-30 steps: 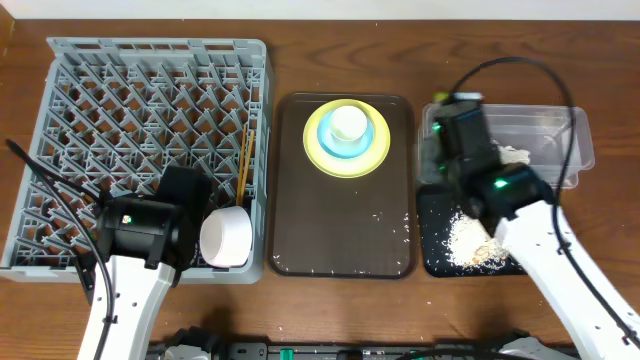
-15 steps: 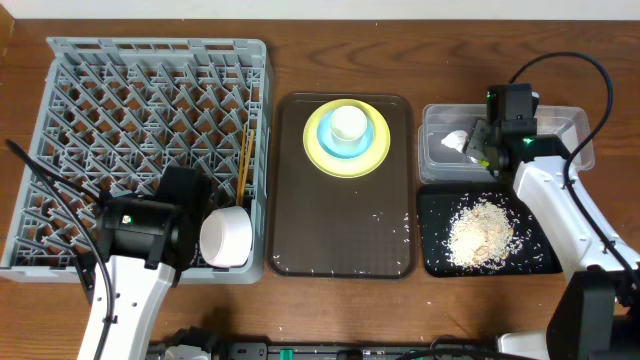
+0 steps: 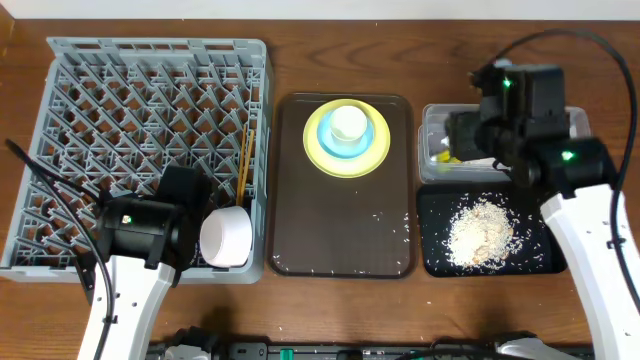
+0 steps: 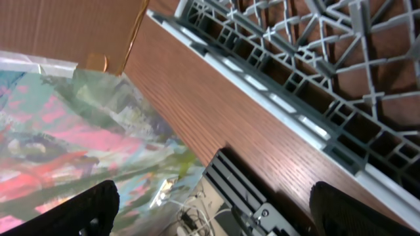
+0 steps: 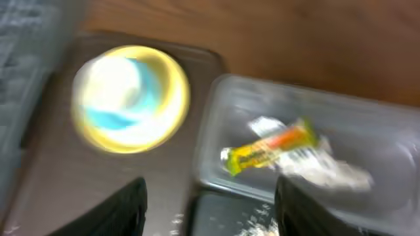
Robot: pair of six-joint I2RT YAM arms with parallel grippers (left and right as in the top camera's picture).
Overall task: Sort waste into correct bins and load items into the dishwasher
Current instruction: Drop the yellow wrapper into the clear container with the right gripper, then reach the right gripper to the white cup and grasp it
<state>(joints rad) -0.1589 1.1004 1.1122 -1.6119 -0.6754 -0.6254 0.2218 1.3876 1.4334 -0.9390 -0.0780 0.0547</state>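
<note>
Yellow-orange snack wrapper (image 5: 272, 149) in clear tub (image 5: 211, 124), plainest from the right wrist; left hand (image 4: 216, 204), right hand (image 5: 210, 200) apart.

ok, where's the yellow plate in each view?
Overhead: yellow plate at top centre, on the brown tray.
Left wrist: not in it; the rack edge, table and a colourful sheet show.
Right wrist: upper left, blurred.
Shared landmark: the brown tray under the plate, seen in the overhead and right wrist views.
</note>
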